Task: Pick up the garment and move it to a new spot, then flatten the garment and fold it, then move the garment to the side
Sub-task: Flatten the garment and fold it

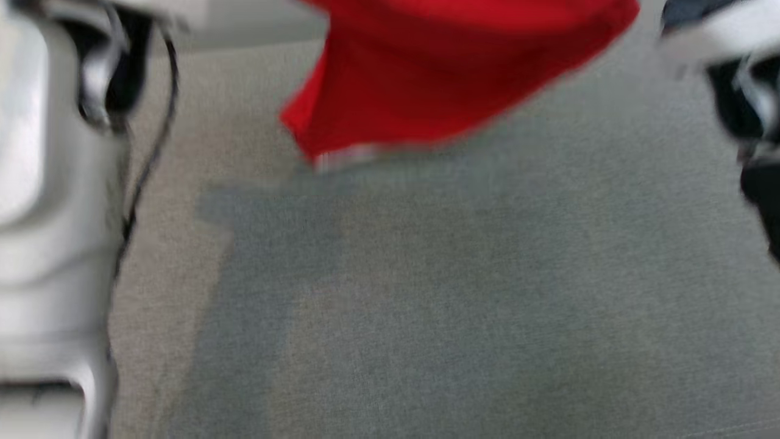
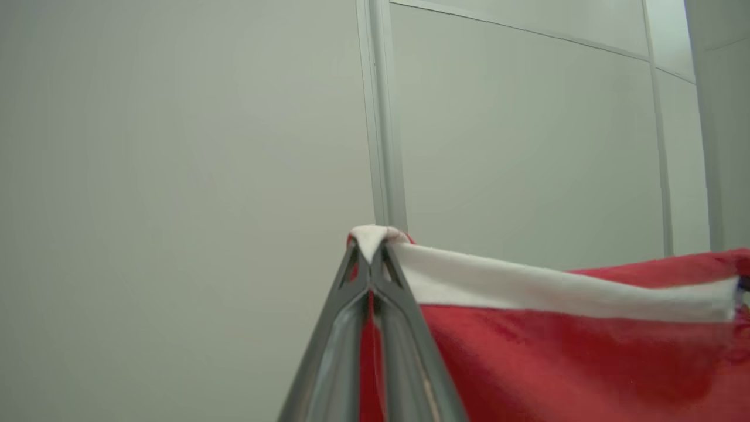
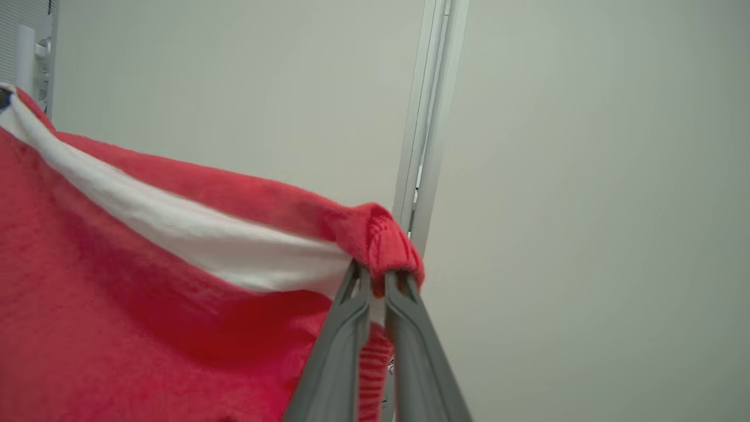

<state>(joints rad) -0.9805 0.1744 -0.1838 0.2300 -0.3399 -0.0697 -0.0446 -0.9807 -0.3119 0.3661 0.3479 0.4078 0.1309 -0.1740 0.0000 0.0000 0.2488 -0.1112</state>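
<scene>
One red garment (image 1: 439,79) is seen blurred in the head view, hanging above the grey surface (image 1: 457,305). In the left wrist view the left tool (image 2: 371,261) is clamped on its white-banded corner; in the right wrist view the right tool (image 3: 379,276) is pinched on a red fold.

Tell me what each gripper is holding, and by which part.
Both hold the red garment: the left gripper pinches its white band, the right gripper a red corner.
</scene>
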